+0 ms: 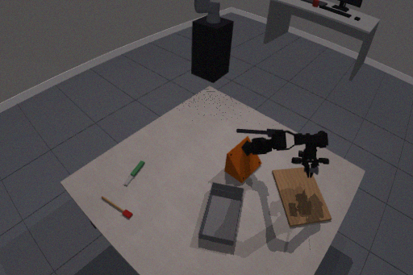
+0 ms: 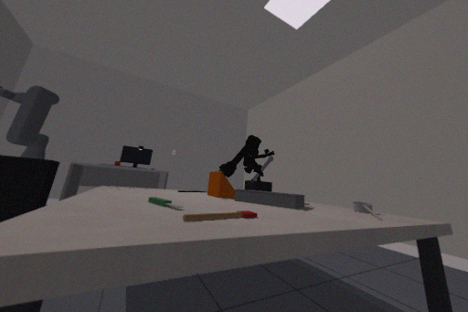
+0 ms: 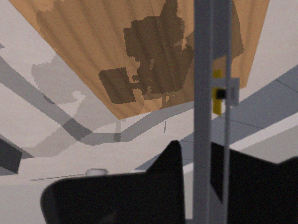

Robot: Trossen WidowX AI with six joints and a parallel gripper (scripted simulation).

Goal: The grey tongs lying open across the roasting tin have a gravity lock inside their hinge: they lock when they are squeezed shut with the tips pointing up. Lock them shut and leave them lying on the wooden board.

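The grey tongs [image 2: 270,162] [image 3: 202,100] are held in the air, tilted steeply in the exterior view. In the wrist view their two arms run nearly parallel, with a narrow gap, and a yellow piece and small grey bracket show beside them. Whether they are locked, and which end is the tips, I cannot tell. My black gripper [image 1: 310,172] [image 2: 259,172] [image 3: 196,155] is shut on the tongs, above the far part of the wooden board [image 1: 282,185] [image 3: 100,40]. The roasting tin [image 1: 219,241] [image 2: 270,199] stands on the table, left of the board in the top view.
An orange wedge [image 1: 242,163] [image 2: 219,185] stands behind the tin, near the arm. A dark bar [image 1: 252,131] shows beyond it. A green-handled tool [image 1: 138,168] [image 2: 159,200] and a red-headed wooden-handled tool [image 1: 113,204] [image 2: 212,217] lie at the left. A small grey object [image 2: 362,207] lies at the table's right.
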